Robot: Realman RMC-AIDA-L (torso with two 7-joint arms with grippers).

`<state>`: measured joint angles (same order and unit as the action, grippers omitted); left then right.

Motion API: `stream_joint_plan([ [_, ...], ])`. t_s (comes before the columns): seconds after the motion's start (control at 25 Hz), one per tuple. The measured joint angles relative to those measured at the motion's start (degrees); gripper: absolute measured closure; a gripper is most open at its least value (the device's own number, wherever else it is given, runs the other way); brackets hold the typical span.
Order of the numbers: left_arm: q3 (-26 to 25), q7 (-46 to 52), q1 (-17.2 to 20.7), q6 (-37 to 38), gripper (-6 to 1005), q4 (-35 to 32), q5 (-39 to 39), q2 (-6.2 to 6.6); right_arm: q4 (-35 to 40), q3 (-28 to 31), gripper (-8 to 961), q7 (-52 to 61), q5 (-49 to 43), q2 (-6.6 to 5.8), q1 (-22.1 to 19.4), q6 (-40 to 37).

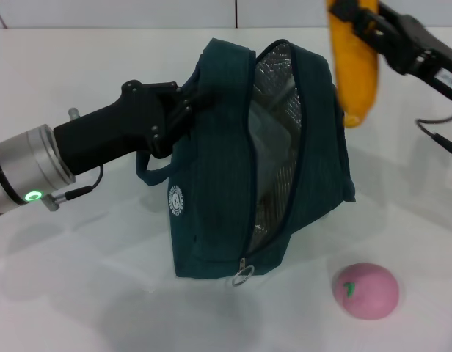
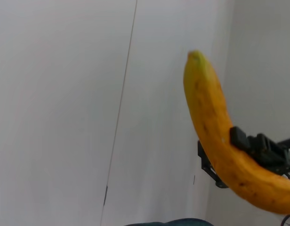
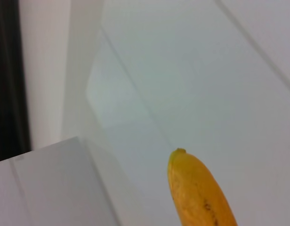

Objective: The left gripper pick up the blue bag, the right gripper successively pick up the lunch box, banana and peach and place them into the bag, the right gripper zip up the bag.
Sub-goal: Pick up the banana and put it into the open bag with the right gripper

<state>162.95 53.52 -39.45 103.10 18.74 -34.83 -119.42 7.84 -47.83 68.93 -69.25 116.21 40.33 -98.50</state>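
Two grippers are working over the white worktop (image 1: 79,293). Largest, the blue bag (image 1: 211,183) is sitting just beside the left gripper (image 1: 188,99), which is clenching its upper edge, mouth gaping toward the right arm and showing a silver lining (image 1: 274,147). Above and beyond that opening, the right gripper (image 1: 369,29) is grasping the banana (image 1: 354,70), which is hanging tip-down clear of the bag. Smallest, the peach (image 1: 365,290) is lying on the worktop well below the right gripper, near the bag's zip pull (image 1: 242,276).

White table (image 1: 79,293) with two items.
A dark blue bag (image 1: 211,198) stands on it; a pink peach (image 1: 365,290) lies near the bag's zipper end.
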Motion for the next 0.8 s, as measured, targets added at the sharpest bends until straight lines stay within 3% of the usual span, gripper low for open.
stream_joint_plan([
  [0.28,0.0,-1.4,-0.5,-0.4,951,-1.4,0.1,-0.04,-3.3,-2.1,499,-2.7,-0.1,-0.02,5.4,1.6],
  [0.8,0.0,-1.4,-0.4,-1.0,951,-1.4,0.2,-0.02,-3.0,-8.2,485,-8.1,-0.1,-0.02,5.8,6.0],
])
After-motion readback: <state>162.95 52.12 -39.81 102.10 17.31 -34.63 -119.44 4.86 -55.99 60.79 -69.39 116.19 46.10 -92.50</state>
